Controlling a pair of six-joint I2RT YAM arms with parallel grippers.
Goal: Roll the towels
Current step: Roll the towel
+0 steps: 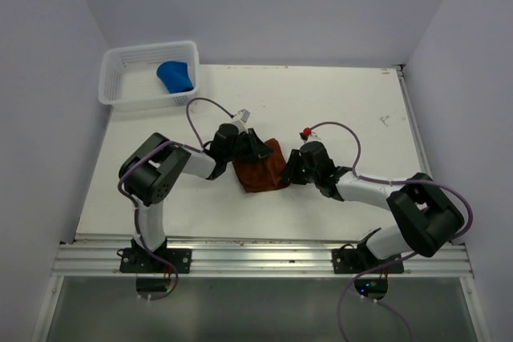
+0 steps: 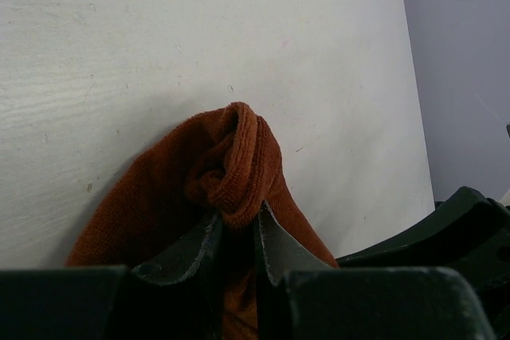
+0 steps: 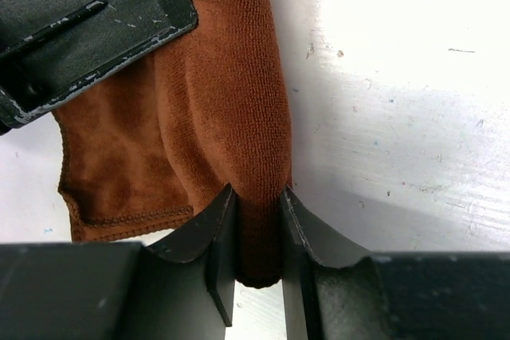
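Both arms bend in toward the middle of the white table and meet at the rust-brown towel, which lies bunched between them, well apart from the table's edges. The left gripper comes at the towel from its far left side and the right gripper from its right side.

Seen from the left wrist, the left gripper has its two dark fingers drawn close together on a gathered, folded-over hem of the rust-brown towel. The cloth humps up just beyond the fingertips and spreads down onto the table on the left.

From the right wrist, the right gripper has its fingers set on either side of a thick rounded fold of the rust-brown towel. Both inner faces touch the cloth, and the end of the fold pokes out between them toward the camera, so this one is pinching the towel too. A flatter layer with a stitched edge lies to the left of that fold, and the dark body of the left gripper sits over the towel's far end.

The blue towel is a compact lump inside the white mesh basket at the table's far left corner, away from both arms
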